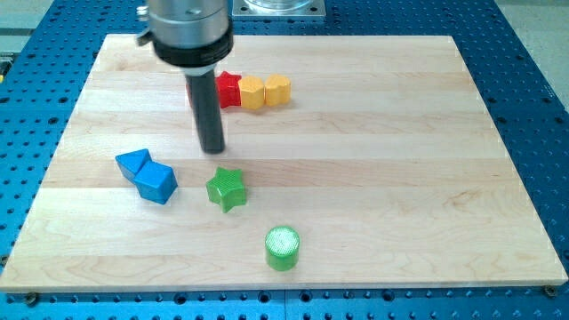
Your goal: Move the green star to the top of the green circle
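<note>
So the job is barely started, as we read it. The green star sits near the middle of the board, a little toward the bottom edge and the left. The green circle stands near the bottom edge, down and to the right of the star and apart from it. For the star to end at the top of the circle it has to travel right, and perhaps slightly down, until it lies just on the circle's top-edge side. None of that looks done yet: the 2 pieces lie on a diagonal with bare wood between them.

We have no hand or jaws to speak of, only the rod, so nothing is grasped or clenched. My tip rests on the wood just on the top-edge side of the star, slightly to its left, with a narrow strip of wood between them, so we judge it is not touching. A push from here would likely drive the star toward the bottom edge; we would want the tip more to the star's left.

Elsewhere, 2 blue blocks touch each other toward the left edge, level with the star. A red block and 2 yellow blocks form a row near the top edge, well clear of the route.
</note>
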You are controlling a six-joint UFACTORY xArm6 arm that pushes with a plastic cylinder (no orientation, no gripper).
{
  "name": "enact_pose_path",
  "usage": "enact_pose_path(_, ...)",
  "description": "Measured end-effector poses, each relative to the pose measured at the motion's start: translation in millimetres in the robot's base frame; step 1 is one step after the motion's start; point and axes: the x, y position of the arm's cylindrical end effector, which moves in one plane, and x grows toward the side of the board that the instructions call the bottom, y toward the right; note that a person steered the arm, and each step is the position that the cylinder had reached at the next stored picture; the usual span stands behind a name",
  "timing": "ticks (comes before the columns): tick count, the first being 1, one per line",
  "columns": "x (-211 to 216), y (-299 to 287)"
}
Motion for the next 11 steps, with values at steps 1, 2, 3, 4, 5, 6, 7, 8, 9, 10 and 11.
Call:
enact_pose_path(1, 61, 9)
enact_pose_path(2, 73, 29)
enact_pose_path(3, 53, 76)
enact_pose_path(4, 51, 89)
enact_pose_path(5, 39, 97)
enact_pose_path(6, 39, 97)
enact_pose_path(7, 0, 104)
enact_pose_path(8, -54, 100)
enact_pose_path(9, -68, 84)
enact_pose_path(10, -68, 61)
enact_pose_path(11, -68, 46)
